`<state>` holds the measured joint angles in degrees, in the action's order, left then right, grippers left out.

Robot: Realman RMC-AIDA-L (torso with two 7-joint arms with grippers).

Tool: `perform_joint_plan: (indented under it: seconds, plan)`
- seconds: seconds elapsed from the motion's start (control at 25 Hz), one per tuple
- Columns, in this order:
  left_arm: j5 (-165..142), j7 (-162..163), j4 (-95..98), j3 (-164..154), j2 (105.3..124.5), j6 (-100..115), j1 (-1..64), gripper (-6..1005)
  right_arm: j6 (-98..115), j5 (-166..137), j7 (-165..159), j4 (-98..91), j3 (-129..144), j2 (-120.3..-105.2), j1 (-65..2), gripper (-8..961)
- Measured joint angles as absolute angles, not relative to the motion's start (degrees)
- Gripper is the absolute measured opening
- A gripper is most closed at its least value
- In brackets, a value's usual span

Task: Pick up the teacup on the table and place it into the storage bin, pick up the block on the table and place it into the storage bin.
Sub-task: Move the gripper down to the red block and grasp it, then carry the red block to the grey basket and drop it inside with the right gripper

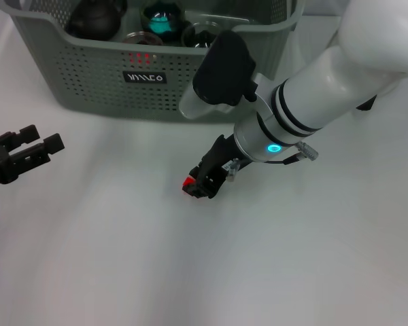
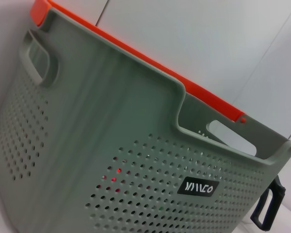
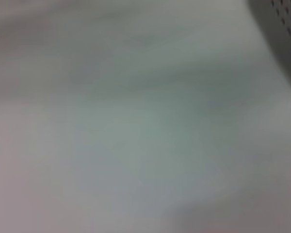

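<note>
1. I see one block, red, low on the table, in front of the bin and apart from it
2. My right gripper is down at that block, its black fingers around it; it is closing on the block, which shows only as a red sliver at the fingertips
3. One bin stands at the far side of the table, grey-green with perforated walls and one black label; my left wrist camera shows an orange rim along its far edge
4. Inside the bin I count four dark round items; which one is the teacup I cannot tell
5. My left gripper hangs above the table at the left edge, well apart from the block, two fingers spread and released
6. One black handle shows beside the bin's corner
</note>
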<state>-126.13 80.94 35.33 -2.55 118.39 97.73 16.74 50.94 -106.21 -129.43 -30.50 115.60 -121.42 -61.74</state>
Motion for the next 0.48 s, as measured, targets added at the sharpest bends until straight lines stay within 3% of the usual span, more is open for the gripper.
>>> perform_joint_plan:
  seconds: [0.28,0.48]
  plan:
    - [-126.12,80.97,35.33,-2.55,118.34,97.73,16.73,825,52.08,-106.36,-129.97,-30.95,115.71,-121.25,-61.92,243]
    - [-126.12,80.91,35.33,-2.54,118.3,97.73,16.7,824,52.44,-106.37,-130.75,-32.04,115.18,-120.96,-61.56,194]
